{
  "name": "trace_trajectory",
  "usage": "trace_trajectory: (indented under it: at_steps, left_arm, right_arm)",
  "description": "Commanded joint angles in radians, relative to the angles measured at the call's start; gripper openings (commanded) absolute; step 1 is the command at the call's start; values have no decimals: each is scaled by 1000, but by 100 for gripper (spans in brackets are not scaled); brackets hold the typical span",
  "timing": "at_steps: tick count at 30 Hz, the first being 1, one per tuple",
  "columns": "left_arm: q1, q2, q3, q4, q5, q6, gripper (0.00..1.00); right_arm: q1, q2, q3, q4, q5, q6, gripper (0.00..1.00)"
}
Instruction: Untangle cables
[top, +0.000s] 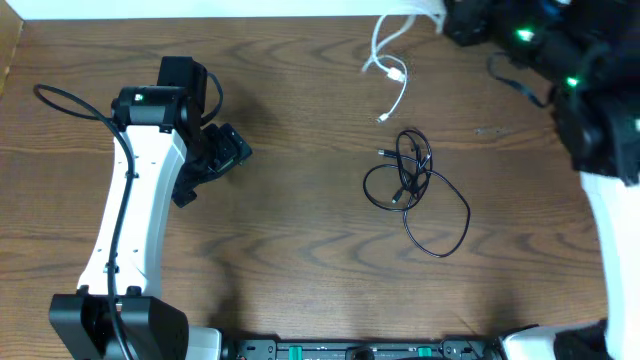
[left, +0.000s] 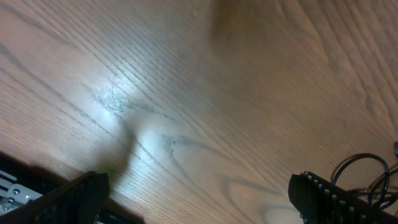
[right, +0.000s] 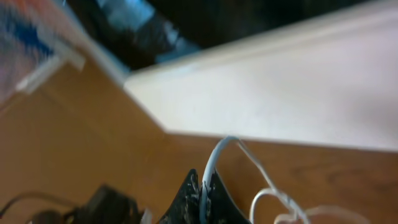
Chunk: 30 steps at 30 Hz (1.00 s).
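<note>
The wooden table (top: 300, 260) filled the overhead view. The white left arm (top: 140, 210) stretched from the near edge towards the table's left half, and the dark right arm (top: 600, 110) reached into the far right corner.

The black cables (top: 410, 182) lay in a loose knot right of the table's middle. One larger loop trailed off towards the near right, and small plug ends showed at the top of the bunch. They were well apart from both arms. How many black cords made up the bunch could not be told.

The white cable (top: 396, 72) lay apart from the black ones, nearer the far edge. It ran in thin curls from the far right corner down to a plug end just above the black knot.

The left gripper (left: 199, 202) hovered over bare wood with its fingers (left: 323, 193) spread wide and empty. The right gripper (right: 202, 202) had its fingers pinched together on the white cable, which rose in an arc from between them.
</note>
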Motion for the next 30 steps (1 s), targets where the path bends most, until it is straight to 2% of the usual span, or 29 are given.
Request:
trace_trajectory:
  at_steps: [1, 5, 13, 15, 21, 29, 30]
  left_arm:
    - [3, 2, -6, 0, -6, -17, 98]
    - [3, 2, -6, 0, -6, -17, 98]
    - [4, 2, -6, -4, -20, -20, 98]
    - [8, 2, -6, -3, -21, -54, 98]
    - [34, 2, -6, 18, -21, -84, 98]
    - [40, 2, -6, 19, -21, -82, 98]
    - [40, 2, -6, 19, -21, -79, 98]
  right_arm:
    - [41, 79, 5, -5, -114, -10, 1]
    - [76, 157, 5, -10, -129, -9, 1]
    - [139, 310, 5, -23, -370, -10, 1]
    - [152, 335, 5, -50, -404, -10, 1]
    - [199, 366, 4, -94, -430, -72, 1]
    - [274, 367, 4, -54, -415, -130, 1]
    - [276, 367, 4, -58, -401, -133, 5]
